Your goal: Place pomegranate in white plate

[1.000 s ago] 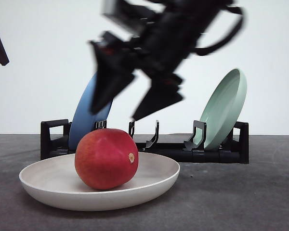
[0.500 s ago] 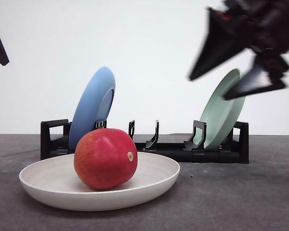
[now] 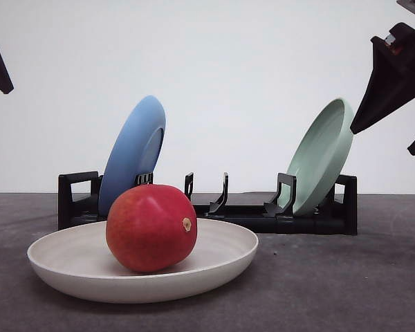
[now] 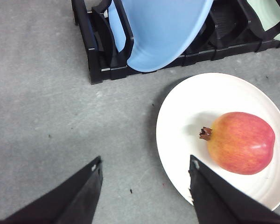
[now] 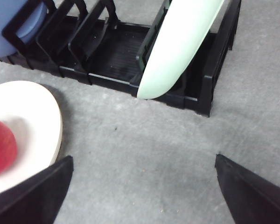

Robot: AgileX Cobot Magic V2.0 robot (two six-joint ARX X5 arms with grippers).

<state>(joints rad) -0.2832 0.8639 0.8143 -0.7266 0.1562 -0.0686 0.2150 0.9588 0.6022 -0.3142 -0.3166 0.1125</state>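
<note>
The pomegranate (image 3: 152, 227), red with a small tan spot, lies in the white plate (image 3: 221, 263) at the table's front left; nothing touches it. My right gripper (image 3: 381, 142) hangs open in the air at the upper right, beside the pale green plate, well away from the fruit. In the right wrist view its fingers (image 5: 37, 191) are spread wide over bare table, with the white plate (image 5: 32, 112) and an edge of the pomegranate (image 5: 0, 147) to one side. My left gripper (image 4: 145, 161) is open above the table beside the white plate (image 4: 186, 112) and the pomegranate (image 4: 242, 142).
A black dish rack (image 3: 76, 200) stands behind the white plate. A blue plate (image 3: 135, 149) leans in its left slot and a pale green plate (image 3: 321, 155) in its right slot. Grey table stretches to the right of the white plate.
My right gripper has swung up and to the right, from above the pomegranate to beside the green plate. The pomegranate has stayed in the white plate, shifting only slightly.
</note>
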